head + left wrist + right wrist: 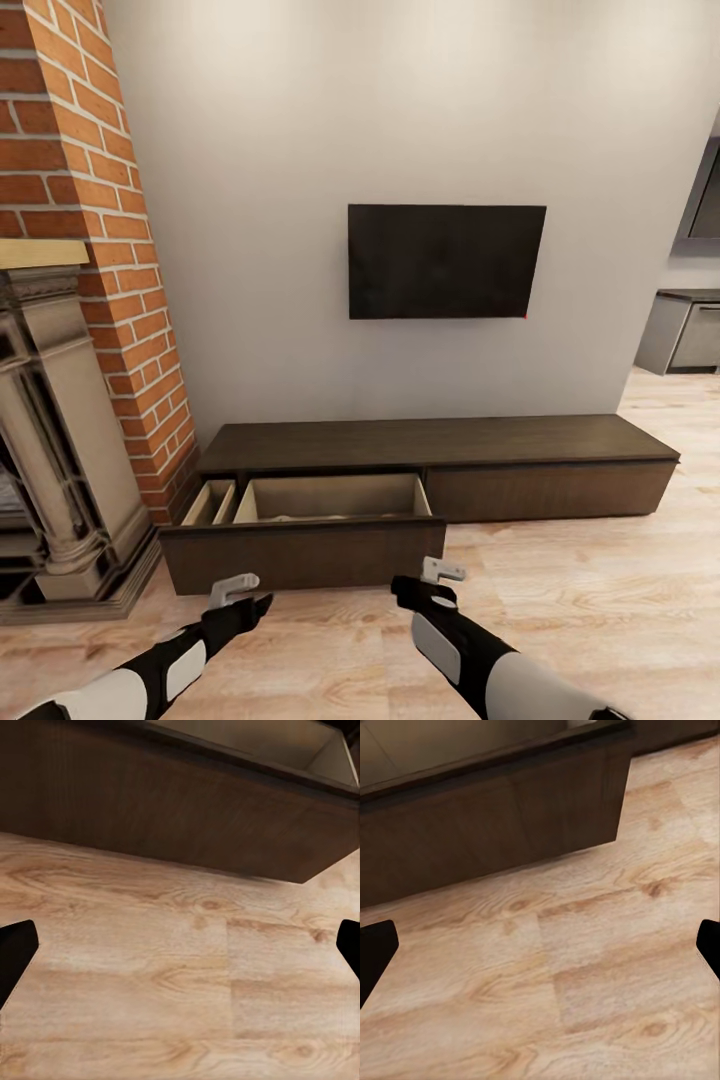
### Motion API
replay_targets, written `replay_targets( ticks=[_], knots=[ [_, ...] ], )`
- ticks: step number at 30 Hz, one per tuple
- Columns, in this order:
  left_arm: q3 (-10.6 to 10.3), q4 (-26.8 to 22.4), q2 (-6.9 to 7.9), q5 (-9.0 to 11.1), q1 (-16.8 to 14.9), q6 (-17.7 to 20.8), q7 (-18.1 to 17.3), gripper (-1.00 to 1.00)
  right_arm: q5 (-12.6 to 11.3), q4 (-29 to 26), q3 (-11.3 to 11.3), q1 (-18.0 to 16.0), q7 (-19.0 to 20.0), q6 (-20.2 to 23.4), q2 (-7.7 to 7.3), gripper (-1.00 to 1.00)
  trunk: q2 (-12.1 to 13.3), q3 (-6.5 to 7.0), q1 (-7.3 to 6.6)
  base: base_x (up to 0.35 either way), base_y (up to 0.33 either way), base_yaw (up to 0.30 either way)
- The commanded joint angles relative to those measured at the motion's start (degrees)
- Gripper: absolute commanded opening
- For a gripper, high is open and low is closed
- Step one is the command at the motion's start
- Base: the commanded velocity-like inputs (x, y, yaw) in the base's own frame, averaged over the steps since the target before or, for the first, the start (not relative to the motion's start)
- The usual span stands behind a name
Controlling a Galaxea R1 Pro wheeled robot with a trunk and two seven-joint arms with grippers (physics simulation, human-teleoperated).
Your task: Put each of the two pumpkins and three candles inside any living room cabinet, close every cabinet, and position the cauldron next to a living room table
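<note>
Long dark cabinet (440, 445) against the wall, left drawer (305, 550) pulled out over the wood floor (600, 600), beige interior showing, contents too hidden to tell. Just short of the drawer front: left gripper (236, 590) and right gripper (440, 573), both spread wide, holding nothing.

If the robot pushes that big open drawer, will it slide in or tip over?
The drawer probably slides straight back, since it sits square in the cabinet. Its wide flat front looks stiff, unlikely to tip. Both grippers, left and right, are open and empty.
</note>
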Motion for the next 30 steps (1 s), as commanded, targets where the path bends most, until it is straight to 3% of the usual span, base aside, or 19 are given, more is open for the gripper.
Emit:
replay_targets(
  ticks=[1,5,6,9,17,23,30],
  knots=[
    [-0.45,-0.02,-0.03,0.53,-0.01,-0.28,0.47,1.00,-0.50,-0.08,0.68,-0.04,-0.34,-0.36,-0.03,1.00,-0.45,-0.25,0.22,0.000,0.000,0.000],
    [-0.38,-0.23,-0.18,0.61,0.03,-1.80,4.22,1.00,-0.50,0.02,0.94,-0.01,-0.31,-0.87,-0.04,1.00,-2.05,-0.96,1.10,0.000,0.000,0.000],
    [-0.48,-0.49,-0.82,0.49,0.04,-4.51,9.14,1.00,-0.50,0.11,1.03,0.02,-0.25,-1.03,-0.16,1.00,-2.46,-1.14,1.32,0.000,0.000,0.000],
    [-0.70,-0.33,-2.44,0.09,0.04,-6.20,11.78,1.00,-0.45,0.13,1.06,0.02,-0.13,-1.11,-0.32,1.00,-3.66,-1.68,1.98,0.000,0.000,0.000],
    [-1.02,0.06,-3.22,-0.18,0.04,-7.65,12.73,1.00,-0.37,0.14,1.15,0.87,-0.06,-3.48,-0.37,1.00,-6.87,-3.12,3.74,0.000,0.000,0.000],
    [-1.06,0.19,-3.15,-0.23,0.42,-9.25,12.74,1.00,1.81,0.17,4.55,2.54,-0.18,-9.27,0.02,1.00,-9.27,-4.20,5.05,0.000,0.000,0.000],
    [-1.67,0.20,-2.93,-1.56,0.99,-9.71,12.01,1.00,3.05,0.20,7.19,2.71,-0.21,-10.49,0.07,1.00,-12.08,-5.45,6.59,0.000,0.000,0.000]
  ],
)
